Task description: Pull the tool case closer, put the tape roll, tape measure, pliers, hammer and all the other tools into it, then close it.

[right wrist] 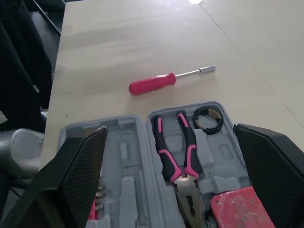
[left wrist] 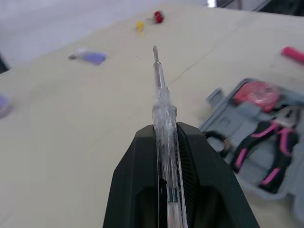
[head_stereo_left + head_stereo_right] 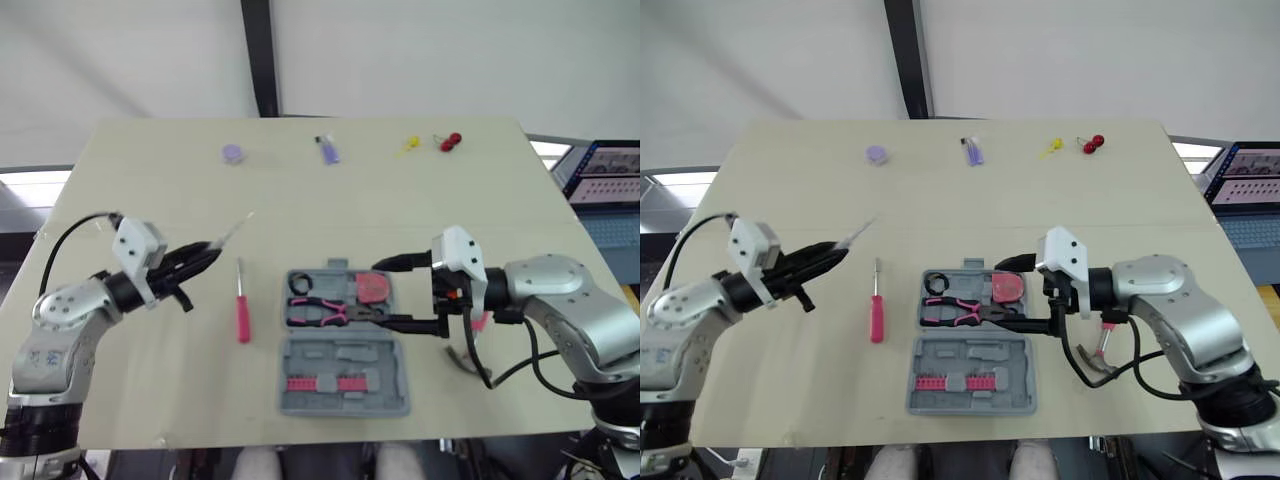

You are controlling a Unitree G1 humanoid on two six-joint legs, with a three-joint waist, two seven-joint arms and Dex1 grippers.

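The left pincer (image 3: 212,252) pinches a clear screwdriver (image 3: 236,228), its shaft running straight out, tip aimed forward-right. The right pincer (image 3: 382,292) gapes wide over the open tool case (image 3: 385,395).

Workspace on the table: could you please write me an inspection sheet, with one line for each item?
Surface: pale table, no spill seen.
Job's things: grey tool case lies open. Pliers, tape roll and tape measure are inside. Pink screwdriver lies on the table beside the case. Hammer lies under the right arm.
Clutter: purple disc, purple tube, yellow piece and red piece near the far edge.
Claws: left claw is shut on a clear screwdriver. Right claw is open over the case.
Cables: black cable on the left arm; second black cable by the right arm.
Surroundings: screen to the right; black post behind.
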